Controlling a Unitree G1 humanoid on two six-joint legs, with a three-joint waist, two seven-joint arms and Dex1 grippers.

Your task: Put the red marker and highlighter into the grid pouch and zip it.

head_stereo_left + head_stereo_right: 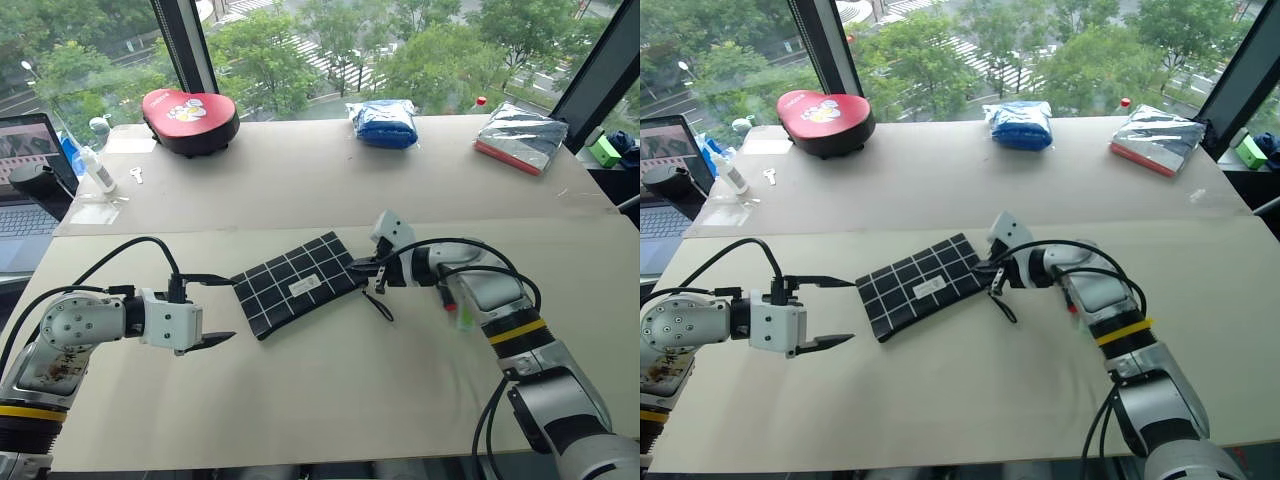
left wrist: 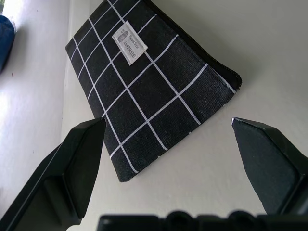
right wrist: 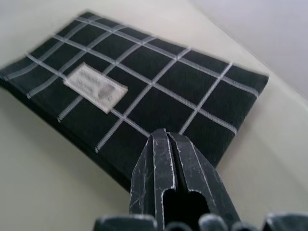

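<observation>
Red heart-shaped case (image 1: 190, 121): far corner of the table (image 1: 330, 390) on the left-arm side, well beyond the left gripper's jaws; nothing of it near the pouch.
Blue bundle (image 1: 385, 122): far edge of the table, well past the right gripper's jaws.
Silver packet (image 1: 521, 136): far edge, off to the right and beyond the right jaws, a red strip along its near side.
Laptop (image 1: 25, 190): off the table's left side, lid open, outward of the left jaws.
Small bottle (image 1: 95, 168): standing beside the laptop near the table's left edge, well apart from both pairs of jaws.
Green box (image 1: 604, 150): beyond the table's right corner, far from either jaw pair.
Grid pouch (image 1: 297, 283): flat on the table between the two grippers, white label up, its one end just ahead of the left jaws, its other end at the tips of the right jaws.
Pouch contents: cannot tell; no opening or inside to be seen, zip edge looks closed in the left wrist view.
Pull cord (image 1: 381, 300): black loop trailing on the table just below the right jaws, at the pouch's end.
Left gripper (image 1: 212, 309): jaws spread wide, empty, one finger alongside the pouch's far corner, the other nearer, neither touching.
Right gripper (image 1: 362, 267): jaws pressed together at the pouch's end corner; whether the cord is pinched, cannot tell.
In the way: nothing lying between either jaw pair and the pouch.
</observation>
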